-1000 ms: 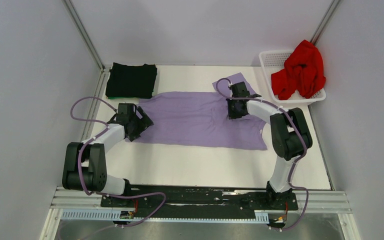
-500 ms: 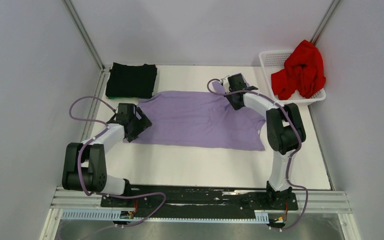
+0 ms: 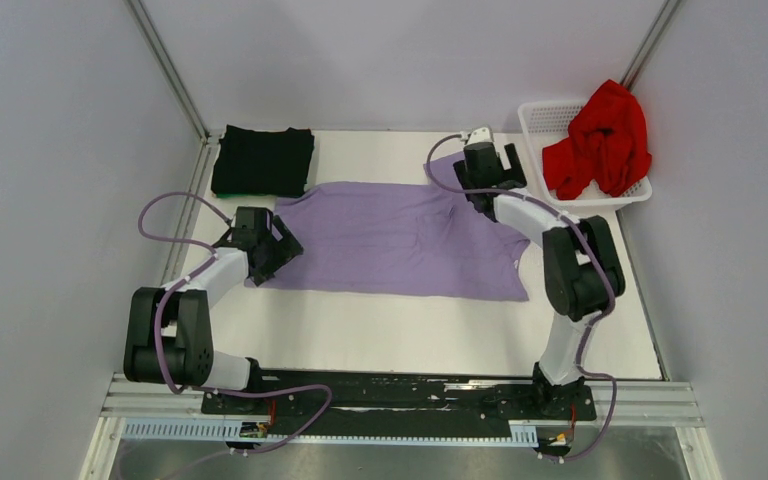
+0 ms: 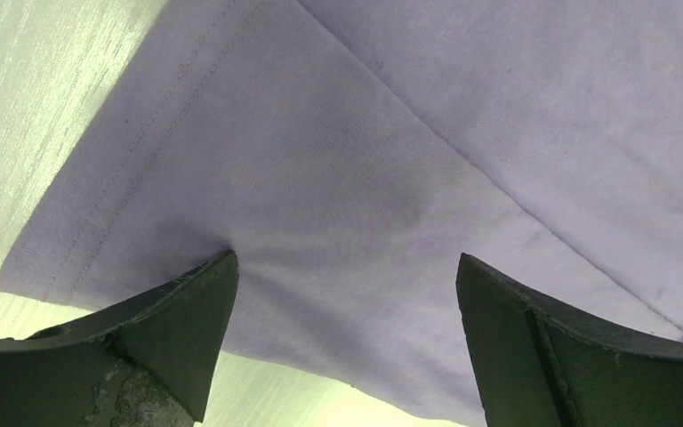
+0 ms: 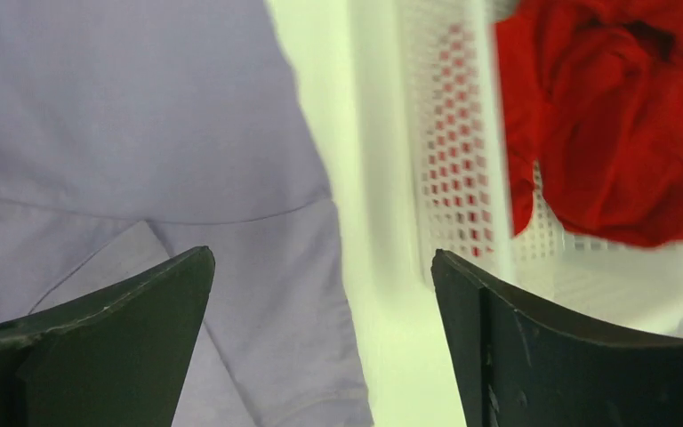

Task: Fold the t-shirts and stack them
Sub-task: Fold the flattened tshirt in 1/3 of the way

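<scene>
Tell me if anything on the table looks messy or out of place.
The red shirt is bunched in a heap, spilling over the white basket. The purple shirt lies partly folded; the black shirt sits folded at far left.

Bright, even light, soft shadows; right wrist view blurs the basket [image 5: 449, 151] and red t-shirt [image 5: 622, 133].

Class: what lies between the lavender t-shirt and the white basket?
Nothing but a bare strip of table, seen in the right wrist view between the lavender t-shirt and the white basket.
</scene>
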Controlling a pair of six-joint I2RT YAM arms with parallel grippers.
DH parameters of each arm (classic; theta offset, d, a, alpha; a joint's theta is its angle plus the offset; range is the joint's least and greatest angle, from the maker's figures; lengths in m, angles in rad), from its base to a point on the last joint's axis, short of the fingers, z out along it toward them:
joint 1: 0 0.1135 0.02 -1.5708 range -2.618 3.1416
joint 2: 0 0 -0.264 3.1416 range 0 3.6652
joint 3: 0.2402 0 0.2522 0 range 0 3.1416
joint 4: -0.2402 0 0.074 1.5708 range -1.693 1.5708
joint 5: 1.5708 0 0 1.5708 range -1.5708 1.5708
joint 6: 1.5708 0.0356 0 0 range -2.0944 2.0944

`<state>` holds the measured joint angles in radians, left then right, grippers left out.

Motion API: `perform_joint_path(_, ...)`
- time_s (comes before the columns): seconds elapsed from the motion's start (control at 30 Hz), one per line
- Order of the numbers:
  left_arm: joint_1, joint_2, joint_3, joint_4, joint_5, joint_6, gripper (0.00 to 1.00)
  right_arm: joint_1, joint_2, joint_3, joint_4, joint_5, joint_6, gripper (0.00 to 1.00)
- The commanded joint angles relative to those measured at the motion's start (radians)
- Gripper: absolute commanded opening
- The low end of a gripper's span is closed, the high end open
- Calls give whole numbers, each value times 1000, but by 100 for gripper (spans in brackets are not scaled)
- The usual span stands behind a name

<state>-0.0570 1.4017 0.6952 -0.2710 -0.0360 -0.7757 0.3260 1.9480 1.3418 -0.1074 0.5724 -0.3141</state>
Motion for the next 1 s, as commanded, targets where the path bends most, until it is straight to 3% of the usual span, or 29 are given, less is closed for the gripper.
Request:
perform_joint_path(0.0, 7, -43, -2, -48, -11, 27, 100, -4, -271, -111, 97, 124, 359, 100)
perform_joint_path(0.07, 7, -65, 0, -48, 2, 24, 100, -4, -377, -181, -20, 24, 549, 100)
perform_joint_path(0.17, 5, -103, 3, -51, 24, 18, 100, -3, -524, -303, -127, -255, 696, 100)
perform_joint_path(0.3, 4, -187, 10, -44, 86, 13, 100, -3, -655, -452, -153, -591, 781, 100)
perform_joint_path(0.43, -8, -212, 13, 6, 119, 1, 100, -1, -640, -490, -210, -698, 819, 100)
perform_joint_path(0.6, -22, -84, 43, 113, 174, -6, 100, 7, -504, -460, -254, -685, 818, 100)
perform_joint_path(0.77, -42, 82, 77, 137, 191, -15, 100, 7, -370, -445, -310, -574, 861, 100)
perform_joint_path(0.97, -119, 84, 5, 103, 179, -25, 100, 4, -329, -479, -469, -436, 935, 100)
